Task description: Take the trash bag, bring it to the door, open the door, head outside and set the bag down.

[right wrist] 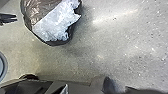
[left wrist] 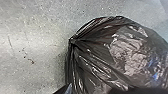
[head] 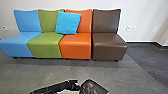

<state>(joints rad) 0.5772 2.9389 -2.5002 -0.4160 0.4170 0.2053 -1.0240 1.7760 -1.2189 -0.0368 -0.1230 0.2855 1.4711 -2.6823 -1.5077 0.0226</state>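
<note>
At the bottom edge of the head view, the left arm reaches in from the left, its dark gripper end (head: 73, 85) beside a black, creased shape that looks like the trash bag (head: 93, 87). A shiny dark plastic trash bag (left wrist: 107, 55) shows large in the left wrist view, its top gathered into a pleated knot, standing on the grey floor. In the right wrist view the bag (right wrist: 56, 25) shows pale contents through its plastic. A dark, pointed part that looks like the left gripper (right wrist: 8, 18) is beside the bag, apart from it there.
Blue, green, orange and brown chairs (head: 108, 43) stand in a row against the white wall (head: 143, 15). A light blue cushion (head: 68, 23) leans on the green and orange backrests. The right wrist view also has a round grey rim (right wrist: 3, 66) and parts of the robot's base.
</note>
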